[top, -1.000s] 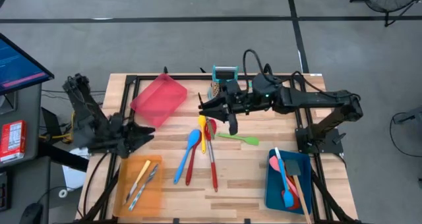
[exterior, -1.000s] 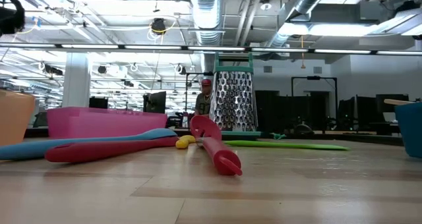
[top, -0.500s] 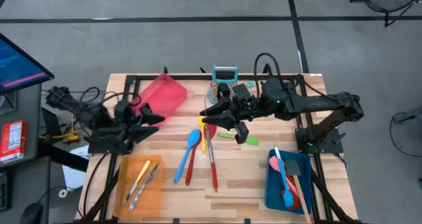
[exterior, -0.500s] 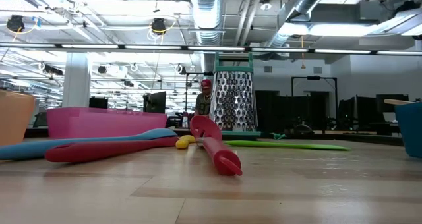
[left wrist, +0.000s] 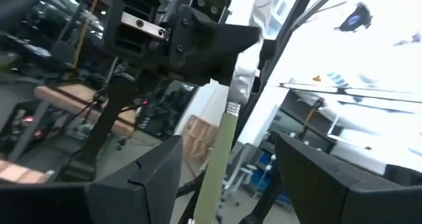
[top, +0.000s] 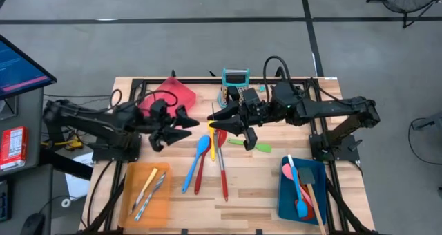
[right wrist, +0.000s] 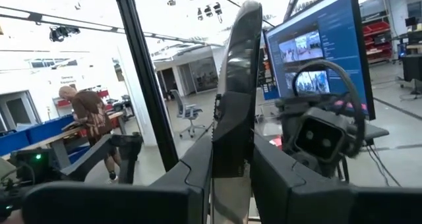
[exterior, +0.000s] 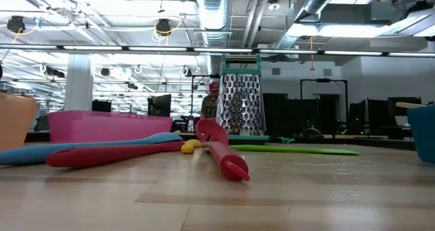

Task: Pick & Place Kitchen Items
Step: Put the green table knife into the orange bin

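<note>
Your right claw (top: 213,124) was closed on a table knife (right wrist: 235,85) above the middle of the desk (top: 255,186). Your left claw (top: 195,119) was half open and empty, facing it, near the red tray (top: 169,90).

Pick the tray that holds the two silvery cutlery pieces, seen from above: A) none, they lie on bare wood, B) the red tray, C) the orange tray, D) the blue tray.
C: in the high view the silvery cutlery pieces lie inside the orange tray at the table's front left; the blue tray holds other utensils.
</note>
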Robot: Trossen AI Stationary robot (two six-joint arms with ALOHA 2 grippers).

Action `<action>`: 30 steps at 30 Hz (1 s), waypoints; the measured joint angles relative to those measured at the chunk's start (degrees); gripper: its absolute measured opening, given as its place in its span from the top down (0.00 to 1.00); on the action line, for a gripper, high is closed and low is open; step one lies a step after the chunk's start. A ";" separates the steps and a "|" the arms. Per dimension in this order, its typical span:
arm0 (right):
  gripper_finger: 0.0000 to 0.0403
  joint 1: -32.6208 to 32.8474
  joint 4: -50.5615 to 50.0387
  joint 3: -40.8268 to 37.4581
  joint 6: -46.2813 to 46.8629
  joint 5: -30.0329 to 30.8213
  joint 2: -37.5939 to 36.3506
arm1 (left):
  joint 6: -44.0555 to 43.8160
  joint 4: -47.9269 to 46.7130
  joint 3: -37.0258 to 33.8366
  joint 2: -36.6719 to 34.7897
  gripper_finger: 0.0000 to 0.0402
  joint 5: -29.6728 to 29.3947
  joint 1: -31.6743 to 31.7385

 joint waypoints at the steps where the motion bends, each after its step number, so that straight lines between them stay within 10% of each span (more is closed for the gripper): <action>1: 0.82 0.00 -0.03 0.00 -0.30 0.00 0.00 | -0.67 1.06 0.00 0.75 0.44 0.97 0.73; 30: 0.82 -0.05 0.17 0.00 -0.76 0.03 0.00 | -0.65 5.81 7.82 15.07 0.45 21.93 6.86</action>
